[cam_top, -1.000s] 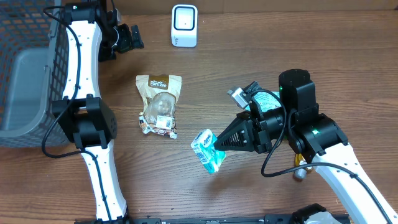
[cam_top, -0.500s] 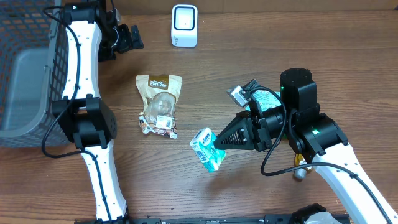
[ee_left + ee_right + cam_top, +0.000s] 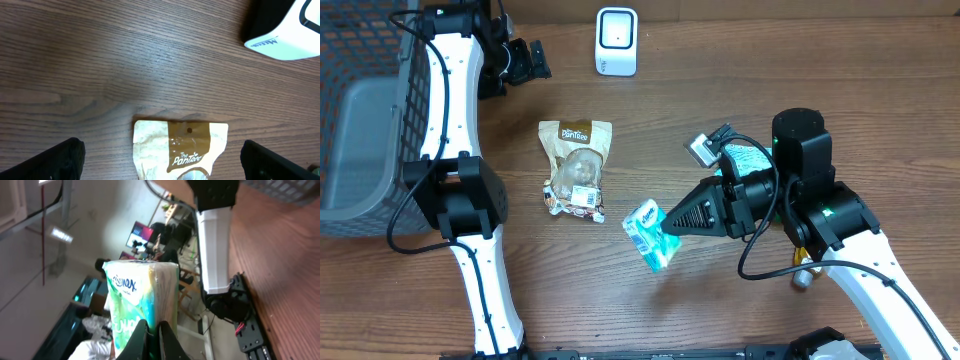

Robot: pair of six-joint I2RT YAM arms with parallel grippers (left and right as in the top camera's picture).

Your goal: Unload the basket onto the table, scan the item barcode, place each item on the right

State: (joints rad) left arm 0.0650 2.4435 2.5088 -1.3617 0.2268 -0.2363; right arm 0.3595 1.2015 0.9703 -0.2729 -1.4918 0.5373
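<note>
Found the tissue pack [image 3: 648, 236] lifted off the table [image 3: 720, 80], well apart from the scanner [image 3: 616, 41], on its robot-ward side and slightly toward the right arm. Found the right gripper [image 3: 670, 228] pinched shut on one thin edge of the pack, with most of the soft wrapper hanging free beyond the fingers. Located a barcode on the pack's left side in the overhead view; only the printed brand face shows to the wrist camera. Judged the main risks as follows: slipping or swinging of the pack during travel, owing to the narrow edge grip on pliable film; a failed read, owing to the wrong face or a creased wrapper being presented to the scanner window. Noted a snack bag [image 3: 577, 168] lying flat on the robot-ward side of the scanner, just beside the straight line from pack to scanner; judged a low carry liable to brush it. Noted the left gripper [image 3: 525, 62] spread wide and empty, left of the scanner, clear of that line. Noted a mesh basket [image 3: 360, 110] far to the scanner's left, no obstruction.
</note>
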